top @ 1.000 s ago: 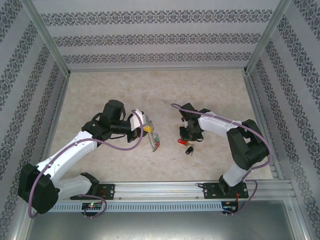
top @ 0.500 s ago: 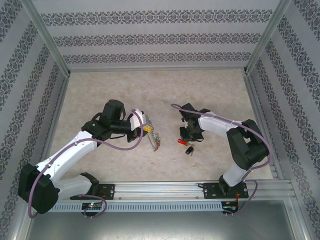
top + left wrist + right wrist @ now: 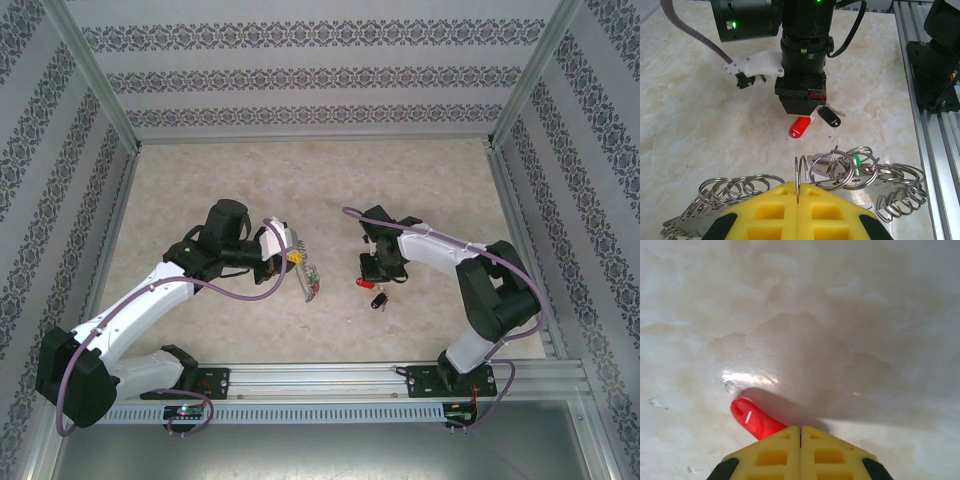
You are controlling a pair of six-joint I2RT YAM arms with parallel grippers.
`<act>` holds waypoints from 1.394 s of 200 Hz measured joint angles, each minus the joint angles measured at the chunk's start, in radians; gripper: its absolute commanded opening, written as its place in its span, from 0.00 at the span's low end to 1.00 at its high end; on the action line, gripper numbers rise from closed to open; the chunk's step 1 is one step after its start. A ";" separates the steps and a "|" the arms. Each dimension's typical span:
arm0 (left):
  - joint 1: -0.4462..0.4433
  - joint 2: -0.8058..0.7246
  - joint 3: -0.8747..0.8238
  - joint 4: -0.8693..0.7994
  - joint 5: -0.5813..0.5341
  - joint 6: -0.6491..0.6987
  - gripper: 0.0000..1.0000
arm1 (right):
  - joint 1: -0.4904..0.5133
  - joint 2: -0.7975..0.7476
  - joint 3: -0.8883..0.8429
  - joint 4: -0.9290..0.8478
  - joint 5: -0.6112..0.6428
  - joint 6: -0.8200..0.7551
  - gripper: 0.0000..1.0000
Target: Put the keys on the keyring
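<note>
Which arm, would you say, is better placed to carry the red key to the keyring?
The right: the right gripper is shut on the red key, while the left gripper holds the keyring.

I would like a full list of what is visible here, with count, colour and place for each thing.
red key: one, red head, sticking out from the right gripper's pads, low over the table.
black key: one, black head, on the table beside the red key.
keyring: one bundle of silvery rings, at the left gripper.
table: one, beige marbled.
walls: grey-white patterned, three sides.
rail: one, silver, near edge.
left gripper: yellow pads, shut on the keyring.
right gripper: yellow pads, shut on the red key.
</note>
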 measured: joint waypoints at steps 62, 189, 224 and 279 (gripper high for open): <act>0.000 0.000 0.000 -0.001 -0.002 0.000 0.00 | 0.000 -0.261 -0.019 0.111 -0.133 -0.055 0.00; 0.000 -0.029 0.000 -0.001 -0.036 0.000 0.00 | 0.154 -0.090 -0.029 0.153 -0.068 -0.254 0.00; 0.000 -0.061 -0.002 -0.001 -0.063 0.000 0.00 | 0.157 0.001 -0.029 0.161 -0.072 -0.227 0.01; 0.000 -0.116 -0.029 0.000 -0.105 0.000 0.00 | 0.154 0.070 0.002 0.203 -0.094 -0.188 0.06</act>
